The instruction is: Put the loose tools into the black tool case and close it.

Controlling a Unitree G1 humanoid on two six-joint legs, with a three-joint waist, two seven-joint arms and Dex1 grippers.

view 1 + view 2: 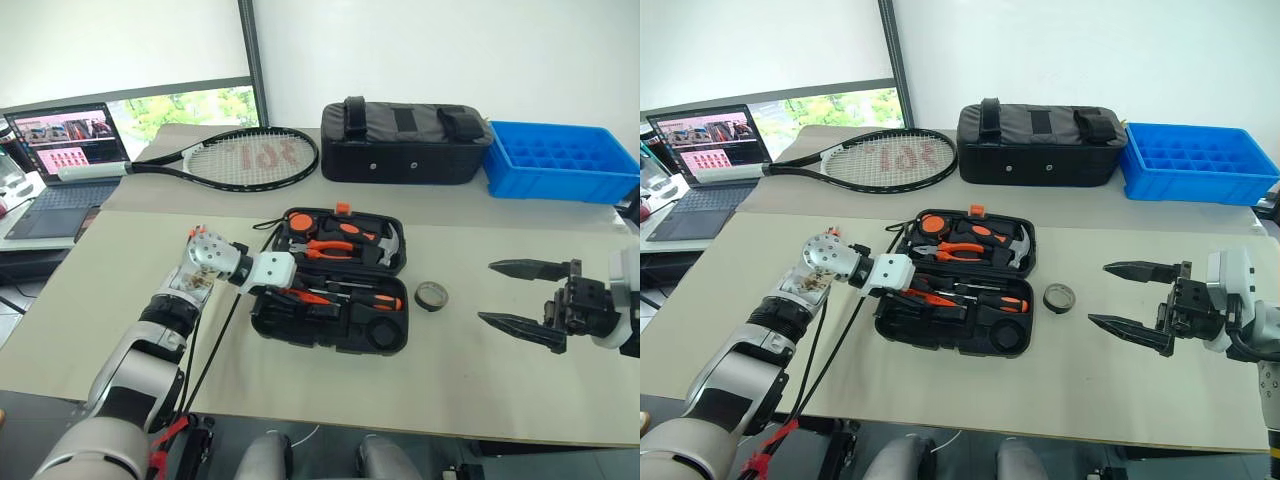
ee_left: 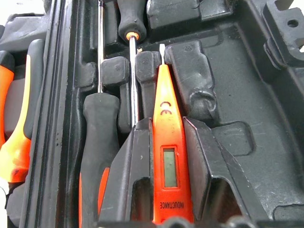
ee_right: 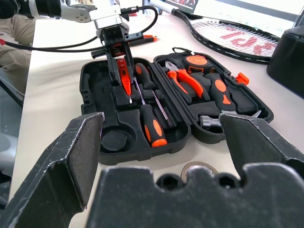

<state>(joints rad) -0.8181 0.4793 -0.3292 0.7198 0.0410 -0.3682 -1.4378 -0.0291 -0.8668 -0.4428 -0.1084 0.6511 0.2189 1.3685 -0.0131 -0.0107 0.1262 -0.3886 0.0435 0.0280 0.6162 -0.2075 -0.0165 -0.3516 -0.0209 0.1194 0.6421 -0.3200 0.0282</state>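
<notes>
Clearly the tester screwdriver (image 2: 167,166) sits loose between the left fingers (image 2: 128,175).

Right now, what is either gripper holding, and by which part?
The left gripper holds nothing, opening around the orange tester screwdriver at its handle end, over the tool case. The right gripper holds nothing.

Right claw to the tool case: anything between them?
Only the tape roll on the table, between right claw and black tool case, seen in the eye views.

Likely an office or lab, laptop (image 1: 68,145) on side desk, plain white wall, window blind
</notes>
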